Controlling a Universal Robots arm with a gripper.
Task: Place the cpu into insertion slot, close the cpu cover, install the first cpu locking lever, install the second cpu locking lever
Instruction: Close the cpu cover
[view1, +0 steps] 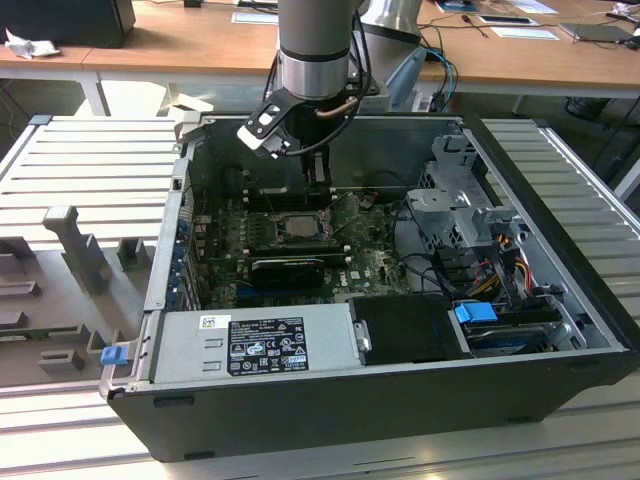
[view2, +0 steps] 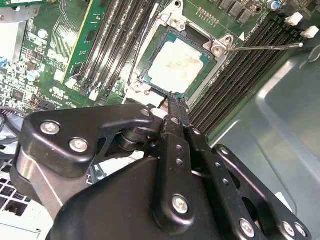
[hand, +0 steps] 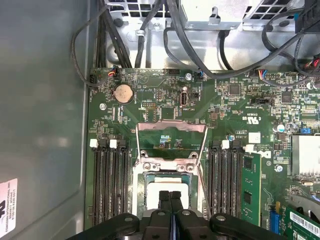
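Overall, the exterior view takes in the whole open computer case (view1: 400, 410). Its side wall is at the exterior view's left, the green motherboard (view1: 380, 265) is in the middle with the arm reaching down onto it, and a metal drive cage (view1: 460, 200) is at the exterior view's right. The gripper (view1: 318, 180) hangs just above the socket, where the cpu (view1: 292, 224) shows as a small pale patch.

Both wrist views make plain what is too small to judge from outside — the fingers (view2: 172, 145) are pressed together with nothing between them. Their tip sits over one edge of the chip, though I cannot tell whether it touches.

The cpu lies flat in the insertion slot, metal top up. Being square, it has no long axis; its edges run parallel to the memory slots (hand: 107, 180) on either side.

The first wrist view adds the cpu cover (hand: 170, 126), standing open beyond the socket with bare board visible through its square opening. The second wrist view adds a thin locking lever (view2: 265, 46) — it stands out free from the socket's corner.
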